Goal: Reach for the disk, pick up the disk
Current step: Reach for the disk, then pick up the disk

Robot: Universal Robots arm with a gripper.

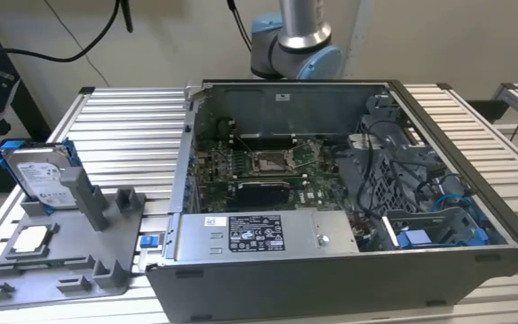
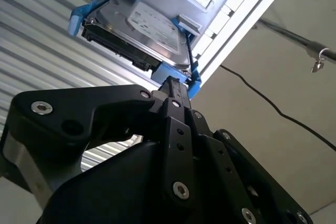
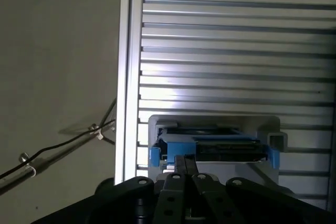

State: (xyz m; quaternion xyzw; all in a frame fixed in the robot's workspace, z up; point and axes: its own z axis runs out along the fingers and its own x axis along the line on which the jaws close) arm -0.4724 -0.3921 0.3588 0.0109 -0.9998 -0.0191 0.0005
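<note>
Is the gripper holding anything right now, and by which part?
Nothing is held: the disk stands in its grey holder, the gripper apart from it.

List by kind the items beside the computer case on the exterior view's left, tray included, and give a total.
Disk: 1
Chip: 1
Blue bracket: 1
Tray: 1
Total: 4

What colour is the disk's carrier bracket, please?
Blue; the bracket framing the disk shows best in the second wrist view.
</note>
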